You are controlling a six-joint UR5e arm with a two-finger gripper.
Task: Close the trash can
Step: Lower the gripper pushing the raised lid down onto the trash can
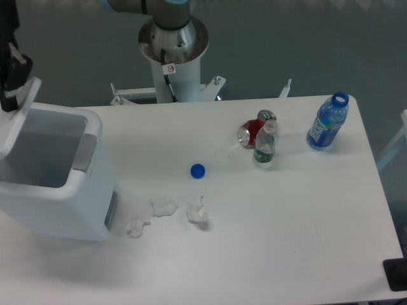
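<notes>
Lid (19,114) stands raised at the frame's left edge, gripper (11,70) just above it; you can't tell its opening. Push off-centre and you may shove the trash can (63,203) off the bench (286,222).

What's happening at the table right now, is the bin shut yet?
Not yet. The trash can at the table's left edge is open, its inside showing, and its lid is tilted up at the far left. The gripper is at the top of that lid; whether it is gripping cannot be told. Elsewhere on the table lie a blue cap, crumpled tissues, a red can and two bottles, untouched.
</notes>
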